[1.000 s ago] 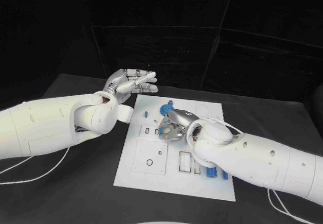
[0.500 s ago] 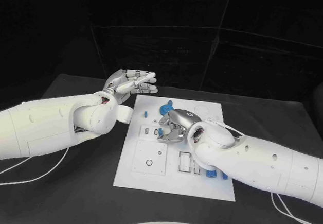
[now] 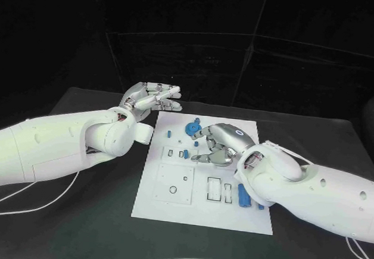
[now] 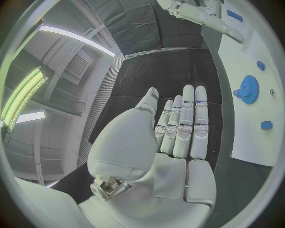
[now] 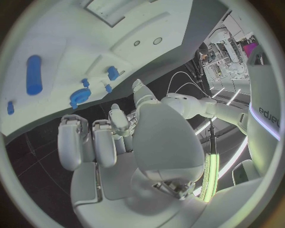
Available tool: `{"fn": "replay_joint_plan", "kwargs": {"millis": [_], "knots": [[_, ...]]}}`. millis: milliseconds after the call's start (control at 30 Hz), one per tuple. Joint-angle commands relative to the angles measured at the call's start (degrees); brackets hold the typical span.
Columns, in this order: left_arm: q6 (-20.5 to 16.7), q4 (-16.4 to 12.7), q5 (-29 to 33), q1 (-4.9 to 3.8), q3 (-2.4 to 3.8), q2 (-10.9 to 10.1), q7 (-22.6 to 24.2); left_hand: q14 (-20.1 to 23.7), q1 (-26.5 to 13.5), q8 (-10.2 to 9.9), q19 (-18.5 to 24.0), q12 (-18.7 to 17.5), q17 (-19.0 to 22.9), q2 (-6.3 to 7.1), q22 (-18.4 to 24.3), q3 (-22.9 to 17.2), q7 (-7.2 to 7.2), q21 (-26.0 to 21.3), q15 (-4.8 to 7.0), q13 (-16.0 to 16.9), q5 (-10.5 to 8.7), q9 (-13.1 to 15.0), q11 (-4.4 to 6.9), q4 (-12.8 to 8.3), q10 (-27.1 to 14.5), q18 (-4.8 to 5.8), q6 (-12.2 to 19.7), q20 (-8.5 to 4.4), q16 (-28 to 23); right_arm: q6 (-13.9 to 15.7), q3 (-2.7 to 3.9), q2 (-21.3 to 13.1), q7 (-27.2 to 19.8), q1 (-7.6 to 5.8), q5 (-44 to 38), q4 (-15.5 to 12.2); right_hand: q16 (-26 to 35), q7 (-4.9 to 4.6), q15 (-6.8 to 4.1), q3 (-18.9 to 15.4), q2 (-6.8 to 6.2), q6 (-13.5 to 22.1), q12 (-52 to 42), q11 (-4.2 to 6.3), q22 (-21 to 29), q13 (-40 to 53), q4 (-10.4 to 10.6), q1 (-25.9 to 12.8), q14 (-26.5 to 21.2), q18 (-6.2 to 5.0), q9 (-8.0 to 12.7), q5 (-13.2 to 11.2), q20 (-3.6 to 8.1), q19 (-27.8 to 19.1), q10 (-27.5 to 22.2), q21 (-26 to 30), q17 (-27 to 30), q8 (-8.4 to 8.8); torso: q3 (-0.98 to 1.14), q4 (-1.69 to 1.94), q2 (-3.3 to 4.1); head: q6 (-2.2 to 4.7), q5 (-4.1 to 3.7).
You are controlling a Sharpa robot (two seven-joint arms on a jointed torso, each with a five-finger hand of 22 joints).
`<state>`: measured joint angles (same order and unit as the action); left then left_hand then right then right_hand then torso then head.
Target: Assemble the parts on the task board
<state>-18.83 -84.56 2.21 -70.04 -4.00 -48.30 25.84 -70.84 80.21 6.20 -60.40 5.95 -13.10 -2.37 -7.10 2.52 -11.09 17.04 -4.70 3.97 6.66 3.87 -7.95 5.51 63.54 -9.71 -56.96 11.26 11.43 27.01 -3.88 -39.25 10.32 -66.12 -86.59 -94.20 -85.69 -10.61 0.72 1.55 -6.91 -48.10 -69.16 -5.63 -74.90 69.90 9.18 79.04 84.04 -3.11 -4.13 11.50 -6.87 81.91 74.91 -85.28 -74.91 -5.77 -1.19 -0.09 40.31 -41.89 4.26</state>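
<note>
The white task board (image 3: 171, 205) lies mid-table. A blue gear (image 3: 191, 127) stands near its far edge, and small blue parts (image 3: 185, 154) sit by the slots on its left half. Longer blue parts (image 3: 244, 197) lie at its near right. My right hand (image 3: 218, 145) hovers over the board's middle with fingers curled down, and I see no part in them. Its wrist view shows the board (image 5: 59, 42), a blue cylinder (image 5: 33, 74) and the gear (image 5: 77, 96). My left hand (image 3: 151, 96) is raised off the board's far left corner, fingers apart and empty.
Black table (image 3: 77, 223) surrounds the board, with dark walls behind. White cables (image 3: 27, 199) trail on the table at the near left and near right. The left wrist view shows the gear (image 4: 249, 89) and the board's edge (image 4: 261, 107).
My right hand has shifted right and a little farther over the board, uncovering the small blue parts by the left slots. The left hand has barely moved.
</note>
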Motion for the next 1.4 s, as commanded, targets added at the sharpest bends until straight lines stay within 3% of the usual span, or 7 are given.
{"fn": "replay_joint_plan", "kwargs": {"millis": [33, 267, 333, 400, 667, 967, 1400], "knots": [[1.63, 0.26, -8.55, -0.08, 0.04, -0.06, -6.21, -4.47, -1.06, 0.80, -3.00, 1.06, -1.60, 0.17, -0.90, 0.57, 0.72, 1.94, 1.48, 0.40, -0.28, 0.22, 1.14, 0.27, 3.29, -0.93, -2.17, -1.39, 1.86, 2.24, 0.78, -2.43, -8.48, -1.55, 8.17, -1.35, 0.33, 0.40, 0.13, -0.08, 0.27, -1.00, -0.39, 0.49, -3.26, -0.03, 0.52, 1.02, 4.01, 0.34, -0.16, 0.72, -0.35, -0.09, -0.04, 0.25, -6.89, -0.69, 0.05, 0.05, 0.01, 0.13, -0.07], [4.86, 0.84, -24.52, -0.15, 0.04, -0.16, -19.74, -15.79, -2.72, 1.69, -12.35, 3.21, -10.24, 0.26, -5.30, 1.22, 4.01, 10.21, 5.97, 1.90, -0.36, 0.67, 4.99, 2.25, 13.04, -0.84, -6.67, -5.94, 12.26, 2.64, 1.45, -7.27, -13.01, -4.68, 17.43, -1.72, 0.35, 0.74, -0.20, 0.47, 1.43, -1.75, -1.50, 0.84, -3.42, 0.76, -0.20, 2.71, 4.03, 0.38, -0.18, 2.98, -0.04, 0.04, 0.82, 0.19, -6.94, -1.31, 0.22, -0.30, -0.37, -0.08, 0.12], [4.81, 0.93, -26.84, -0.28, 0.05, -0.09, -21.76, -16.26, -2.16, 1.94, -14.03, 4.38, -19.58, 0.42, -6.51, 0.95, 4.73, 12.26, 6.86, 2.67, -0.35, 0.91, 6.01, 2.15, 15.73, -0.93, -7.63, -6.86, 23.19, 2.65, 1.49, -7.82, -13.19, -5.07, 18.28, -1.59, 0.38, 0.76, -0.22, 0.47, 1.51, -1.79, -1.65, 0.86, -3.48, 0.89, -0.20, 2.73, 4.02, 0.39, -0.17, 3.12, -0.02, 0.08, 0.95, 0.17, -6.89, -1.35, 0.30, -0.32, -0.46, -0.28, 0.12], [5.95, 1.12, -30.26, -0.72, 0.05, 0.07, -25.62, -16.71, -2.43, 2.36, -16.49, 6.57, -40.26, 0.71, -9.27, 0.69, 5.99, 16.66, 8.02, 4.56, -0.22, 1.52, 7.38, 2.84, 18.72, -0.72, -8.99, -8.23, 46.08, 2.63, 1.53, -8.53, -13.29, -5.58, 19.32, -1.32, 0.38, 0.76, -0.22, 0.47, 1.52, -1.80, -1.66, 0.86, -3.48, 0.90, -0.20, 2.73, 4.02, 0.39, -0.17, 3.13, -0.02, 0.09, 0.95, 0.17, -6.89, -1.35, 0.37, -0.40, -0.54, -0.22, 0.04], [14.49, 1.51, -45.77, -3.18, 0.04, 1.72, -41.46, -18.30, -10.72, 5.39, -22.27, 21.37, -71.71, 1.44, -51.68, 4.66, 7.00, 52.41, 8.69, 19.02, -0.40, 6.39, 8.40, 10.44, 17.30, 4.69, -8.62, -9.33, 74.71, 1.61, 1.59, -9.53, -12.47, -6.38, 20.87, 0.02, 0.60, 0.84, -0.28, 0.29, 1.74, -2.03, -1.77, 0.92, -3.39, 0.90, -0.05, 2.47, 3.94, 0.37, -0.17, 3.32, 0.06, 0.04, 1.09, 0.21, -6.54, -1.54, 0.33, -0.23, -0.46, -0.12, -0.26], [20.82, 2.68, -54.45, -5.35, -1.84, 5.38, -51.92, -19.16, -10.51, 14.43, -22.86, 43.62, -76.90, -0.38, -63.94, 8.62, 7.43, 61.75, 8.79, 40.77, -0.47, 15.92, 8.61, 10.87, 10.70, 5.95, -3.89, -9.33, 78.57, 0.77, 1.60, -9.35, -11.32, -6.51, 21.15, 0.94, 0.74, 0.87, -0.31, 0.17, 1.77, -2.13, -1.82, 0.95, -3.30, 0.90, 0.03, 2.33, 3.89, 0.35, -0.17, 3.26, 0.08, -0.02, 1.14, 0.25, -6.32, -1.62, 0.22, -0.29, -0.50, -0.18, -0.43], [23.48, 4.55, -55.58, -7.01, -4.41, 10.10, -57.90, -19.16, -11.91, 21.51, -24.27, 56.17, -76.90, -1.66, -69.55, 11.39, 8.23, 65.23, 9.37, 53.22, -0.69, 24.17, 9.19, 10.99, 12.95, 6.89, -0.60, -9.58, 78.57, -0.49, 1.60, -8.82, -9.48, -6.53, 21.19, 1.58, 0.96, 0.89, -0.32, 0.10, 1.77, -2.18, -1.73, 0.97, -2.87, 0.79, 0.06, 2.26, 3.80, 0.25, -0.17, 3.25, 0.10, -0.31, 1.08, 0.43, -5.94, -1.66, 0.26, -0.24, -0.45, -0.49, -0.80]]}}
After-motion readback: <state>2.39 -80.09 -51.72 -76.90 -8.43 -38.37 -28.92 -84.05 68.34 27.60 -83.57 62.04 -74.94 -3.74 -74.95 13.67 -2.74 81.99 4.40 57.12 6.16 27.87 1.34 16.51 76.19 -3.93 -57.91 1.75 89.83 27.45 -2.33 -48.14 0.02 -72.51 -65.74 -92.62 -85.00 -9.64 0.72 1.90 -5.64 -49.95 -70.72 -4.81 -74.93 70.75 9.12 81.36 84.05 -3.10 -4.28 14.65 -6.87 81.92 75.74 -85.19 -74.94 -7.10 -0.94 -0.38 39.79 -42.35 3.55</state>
